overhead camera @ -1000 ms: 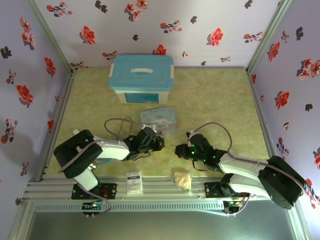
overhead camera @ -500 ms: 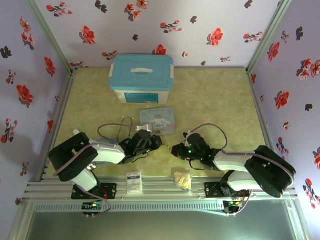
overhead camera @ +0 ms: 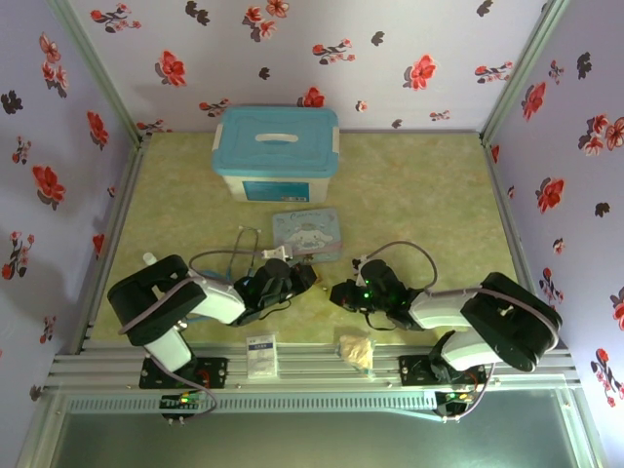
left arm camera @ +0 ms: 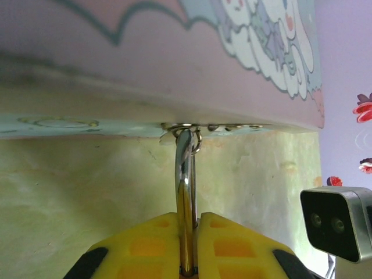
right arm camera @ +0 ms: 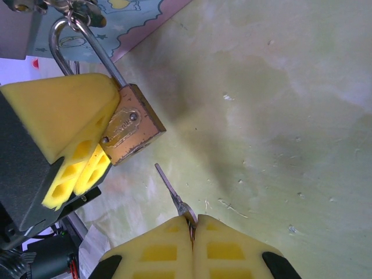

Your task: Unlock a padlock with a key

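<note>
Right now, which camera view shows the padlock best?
The right wrist view: the padlock shows its brass body and shackle, with the key close by. The left wrist view gives its shackle edge-on in the left pincer. From above it is too small to tell.

**Both arms reached inward, both grippers closed**

The left arm [overhead camera: 210, 297] was stretched low to the right and the right arm [overhead camera: 439, 310] low to the left. The left gripper [overhead camera: 306, 277] was clamped on the padlock [right arm camera: 131, 125] by its shackle. The right gripper [overhead camera: 338, 292] was pinched on the key [right arm camera: 171, 189], just beside the left gripper.
</note>
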`<act>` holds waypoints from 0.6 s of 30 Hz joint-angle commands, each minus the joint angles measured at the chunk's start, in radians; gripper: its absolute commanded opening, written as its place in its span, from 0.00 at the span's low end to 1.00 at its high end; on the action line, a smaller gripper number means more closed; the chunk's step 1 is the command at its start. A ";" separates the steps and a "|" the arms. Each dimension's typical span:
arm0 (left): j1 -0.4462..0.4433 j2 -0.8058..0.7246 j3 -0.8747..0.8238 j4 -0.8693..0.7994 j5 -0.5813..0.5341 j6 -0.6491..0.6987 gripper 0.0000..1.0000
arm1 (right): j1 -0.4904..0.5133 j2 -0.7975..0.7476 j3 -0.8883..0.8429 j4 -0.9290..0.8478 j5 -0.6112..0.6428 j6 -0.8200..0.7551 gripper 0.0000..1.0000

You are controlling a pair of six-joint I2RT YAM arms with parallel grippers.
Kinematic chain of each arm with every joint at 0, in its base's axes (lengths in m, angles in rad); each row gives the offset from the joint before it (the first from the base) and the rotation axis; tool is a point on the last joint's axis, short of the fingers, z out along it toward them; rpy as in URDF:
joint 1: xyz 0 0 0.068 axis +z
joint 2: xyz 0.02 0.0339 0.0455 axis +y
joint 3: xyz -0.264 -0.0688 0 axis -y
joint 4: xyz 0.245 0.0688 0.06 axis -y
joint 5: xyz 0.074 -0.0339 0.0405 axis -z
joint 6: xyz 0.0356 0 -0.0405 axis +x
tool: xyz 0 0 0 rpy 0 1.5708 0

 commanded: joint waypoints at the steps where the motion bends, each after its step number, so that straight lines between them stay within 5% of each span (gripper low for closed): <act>1: -0.004 0.030 -0.018 0.134 -0.039 -0.048 0.00 | 0.007 0.018 0.020 0.062 -0.020 0.021 0.00; 18: -0.004 0.020 -0.057 0.209 -0.036 -0.089 0.00 | -0.018 0.062 0.011 0.201 -0.023 0.038 0.00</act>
